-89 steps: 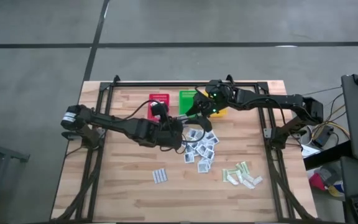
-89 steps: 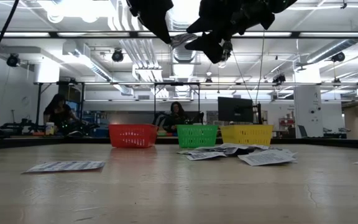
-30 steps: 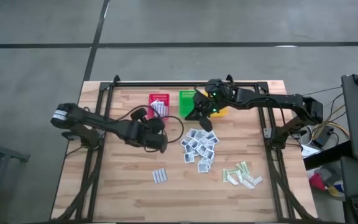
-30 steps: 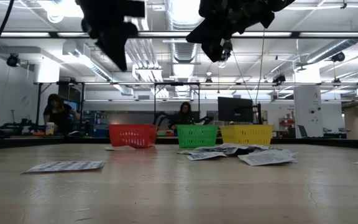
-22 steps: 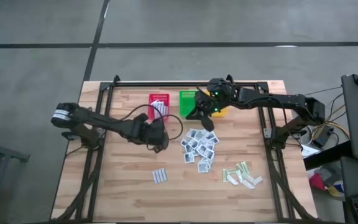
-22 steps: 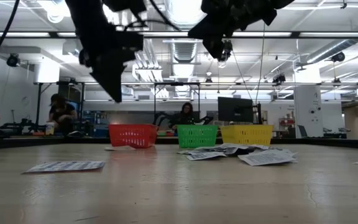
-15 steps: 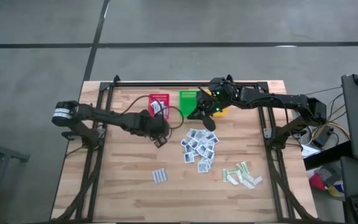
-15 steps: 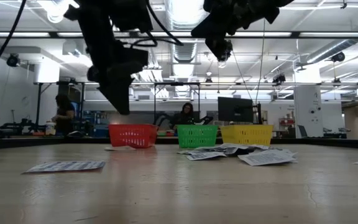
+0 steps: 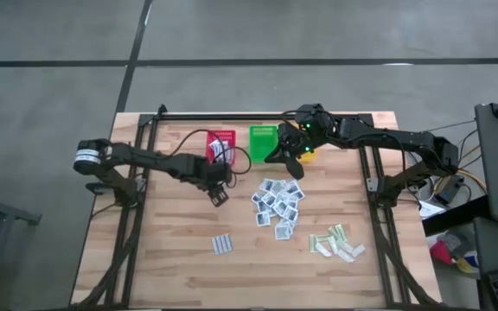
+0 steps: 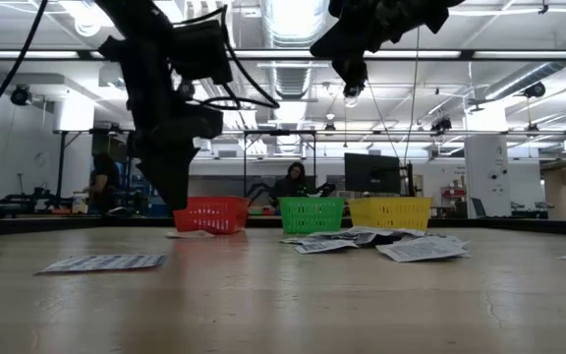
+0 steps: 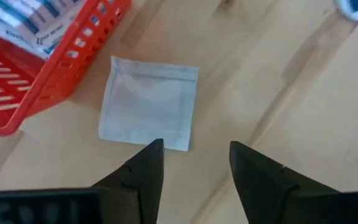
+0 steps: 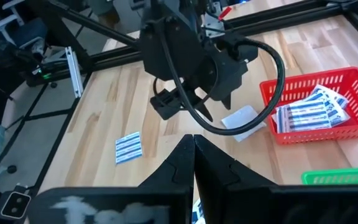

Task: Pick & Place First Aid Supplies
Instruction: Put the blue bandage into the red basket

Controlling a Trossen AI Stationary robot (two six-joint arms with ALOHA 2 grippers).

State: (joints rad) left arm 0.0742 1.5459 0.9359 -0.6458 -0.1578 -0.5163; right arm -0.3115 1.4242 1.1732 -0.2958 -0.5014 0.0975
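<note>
Carried leftward and released, a white packet now lies beside the red basket, missed; left end effector apart, right end effector together; piles remain.

wood table | red basket, green basket, yellow basket | scattered packets

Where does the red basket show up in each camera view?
High view: red basket, far side of the table, left of centre.
Low view: left of the green basket.
Left wrist view: upper-left corner.
Right wrist view: right side.
Shared landmark: the white packet lying on the table beside it, also seen in the low and right wrist views.
</note>
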